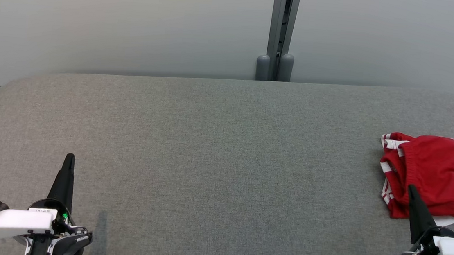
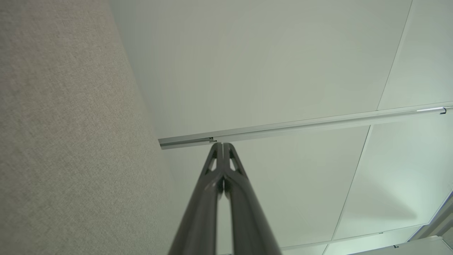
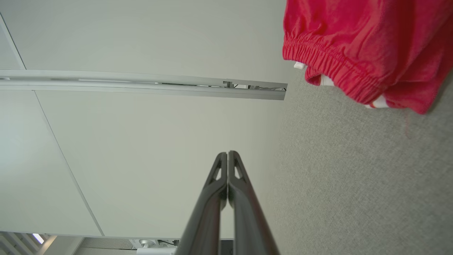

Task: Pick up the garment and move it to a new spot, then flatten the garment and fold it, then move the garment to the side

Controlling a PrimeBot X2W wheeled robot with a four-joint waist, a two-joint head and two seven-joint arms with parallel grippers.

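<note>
Lying in a loose red bundle with white-striped trim, the garment (image 1: 440,179) sits on the grey tabletop (image 1: 225,152) just ahead of the right hand (image 1: 412,189) and a little to its outer side. In the head view the tip of that hand overlaps the cloth's near edge. The right wrist view shows the gathered waistband ahead and off to one side, with bare grey surface between it and the fingers (image 3: 212,198), so I judge the hand to be near the cloth but not touching it. Both of its fingers are pressed together along their length and hold nothing. The left hand (image 1: 69,162) is likewise closed tight and carries nothing, and the garment lies well apart from it, far off across the tabletop on its inner side. The cloth is doubled over on itself, with a white layer showing under its near edge, and it lies at the side of the tabletop. That fits a rumpled garment waiting to be picked up and carried to a new spot, and it fits equally a folded one already moved aside, though the layers look slack. The pictures do not settle which, so I name no next move. Of the two, the right hand is within reach, and cloth this soft would likely sag and open if lifted by one edge.
</note>
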